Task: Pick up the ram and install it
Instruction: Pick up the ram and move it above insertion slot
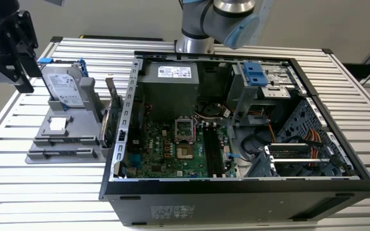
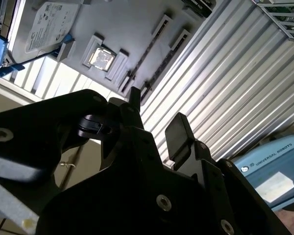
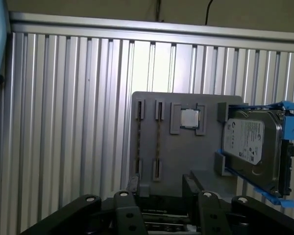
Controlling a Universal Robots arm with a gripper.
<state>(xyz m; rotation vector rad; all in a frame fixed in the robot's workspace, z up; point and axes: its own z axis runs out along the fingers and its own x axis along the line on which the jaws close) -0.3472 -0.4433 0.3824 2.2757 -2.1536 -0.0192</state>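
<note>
The ribbed aluminium table (image 1: 56,192) is bare on the side of the grey holder (image 1: 63,155) that faces away from the open computer case (image 1: 236,202), so there is free room there. On the other side the case wall stands just beside the holder. A green expansion card (image 1: 111,120) stands upright between the two, partly hidden by that wall. A hard drive with blue handles (image 3: 250,142) stands in the holder at one end.

A ram (image 3: 158,142) stick sits in each of the holder's two narrow slots, near a small square chip (image 3: 189,118). Each shows only as a thin edge-on strip, so its chips are hard to make out.

The gripper (image 2: 157,115) hangs above the holder, touching nothing. Its fingers (image 2: 179,129) are spread apart with only air between them. In the exterior view it is cut off by the edge, up by the hard drive's end of the holder.
</note>
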